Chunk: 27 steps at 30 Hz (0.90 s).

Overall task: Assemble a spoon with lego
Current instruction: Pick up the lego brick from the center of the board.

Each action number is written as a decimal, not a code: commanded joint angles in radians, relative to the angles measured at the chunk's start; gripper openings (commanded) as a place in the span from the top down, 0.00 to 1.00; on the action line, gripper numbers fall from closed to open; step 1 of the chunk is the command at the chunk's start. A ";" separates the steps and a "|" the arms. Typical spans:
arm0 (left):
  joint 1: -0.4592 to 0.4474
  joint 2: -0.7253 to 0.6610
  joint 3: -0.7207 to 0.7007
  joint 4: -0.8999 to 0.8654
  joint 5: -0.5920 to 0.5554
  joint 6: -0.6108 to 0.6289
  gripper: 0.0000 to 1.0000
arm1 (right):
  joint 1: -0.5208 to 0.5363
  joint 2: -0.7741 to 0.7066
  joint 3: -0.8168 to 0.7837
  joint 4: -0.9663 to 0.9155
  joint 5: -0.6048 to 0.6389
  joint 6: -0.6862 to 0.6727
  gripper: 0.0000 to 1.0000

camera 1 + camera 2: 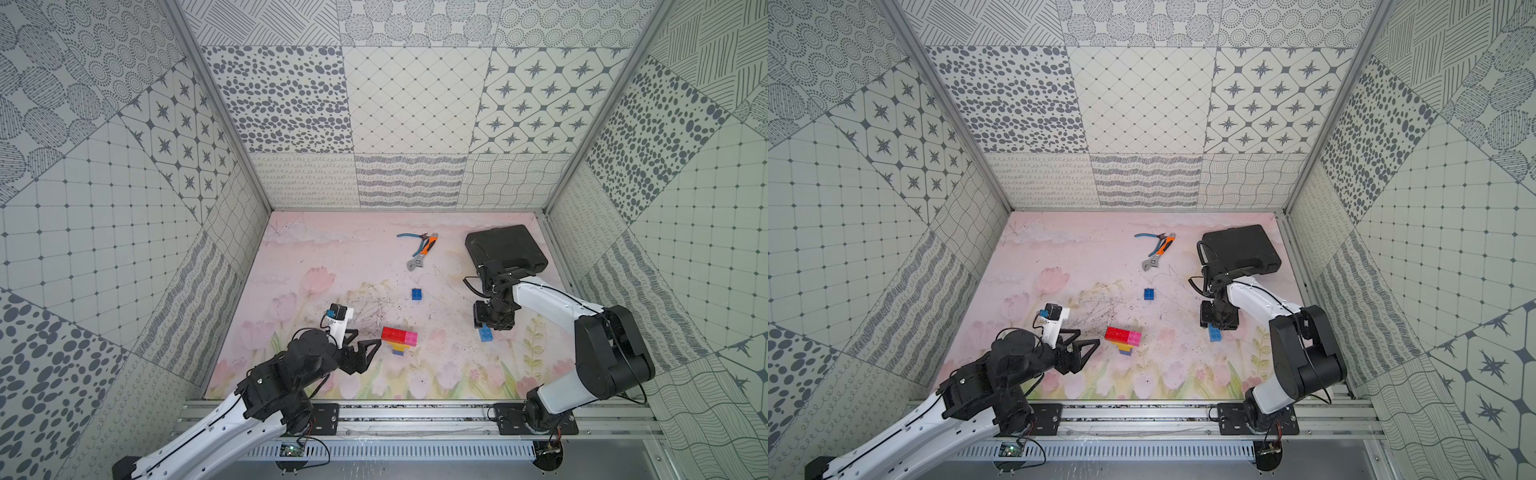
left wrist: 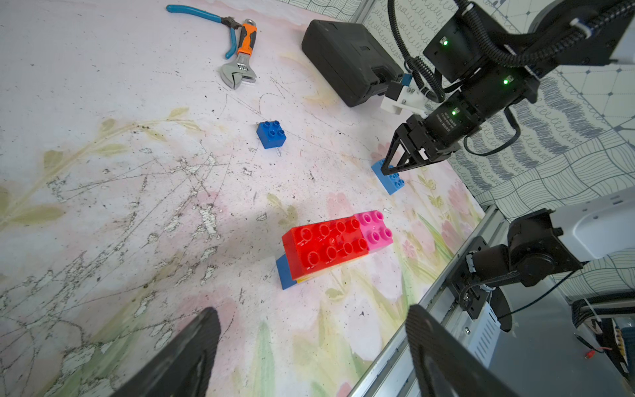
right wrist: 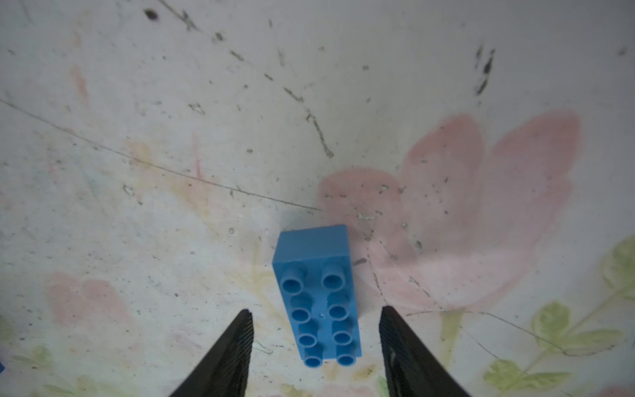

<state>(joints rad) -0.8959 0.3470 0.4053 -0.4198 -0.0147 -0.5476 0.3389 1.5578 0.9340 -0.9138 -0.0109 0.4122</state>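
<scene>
1. The right end effector (image 3: 316, 311) is released. Its two black fingers (image 3: 233, 350) stand spread apart with a long light blue brick (image 3: 318, 295) between them. There is a gap on each side, so it grips nothing. I think it is lined up like this so the fingers can squeeze the brick's long sides.
2. That brick sits on the desk (image 1: 332, 257) all alone, well apart from the other pieces. Its bumps face the wrist camera. It lies flat.
3. The left end effector (image 1: 368, 337) is spread wide and empty too. It sits just beside the spoon (image 1: 399, 338), maybe so it can hold the spoon steady when a new piece gets pushed on.
4. The spoon looks only partly built. It is red and pink on top, with yellow and blue peeking out below. It rests near the front of the desk, between the two arms.
5. A small dark blue brick (image 1: 417, 294) waits farther back, touching nothing.
6. The wrench (image 1: 420, 257), the pliers (image 1: 409, 237) and a black case (image 1: 505, 247) lie at the back. They are out of the way and, I think, not needed.
</scene>
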 commanded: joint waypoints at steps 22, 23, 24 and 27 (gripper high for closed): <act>-0.013 0.012 0.004 -0.002 -0.024 0.003 0.13 | 0.038 0.058 0.020 -0.024 0.050 -0.018 0.61; -0.013 0.012 0.004 -0.002 -0.024 0.004 0.13 | 0.039 0.055 0.017 -0.024 0.051 -0.016 0.61; -0.013 0.012 0.003 -0.001 -0.022 0.004 0.13 | 0.040 0.053 0.014 -0.022 0.051 -0.018 0.61; -0.014 0.016 0.003 -0.001 -0.022 0.004 0.13 | 0.044 0.054 0.008 -0.025 0.047 -0.018 0.57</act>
<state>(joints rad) -0.8959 0.3588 0.4053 -0.4301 -0.0154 -0.5476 0.3744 1.6127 0.9371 -0.9264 0.0349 0.3878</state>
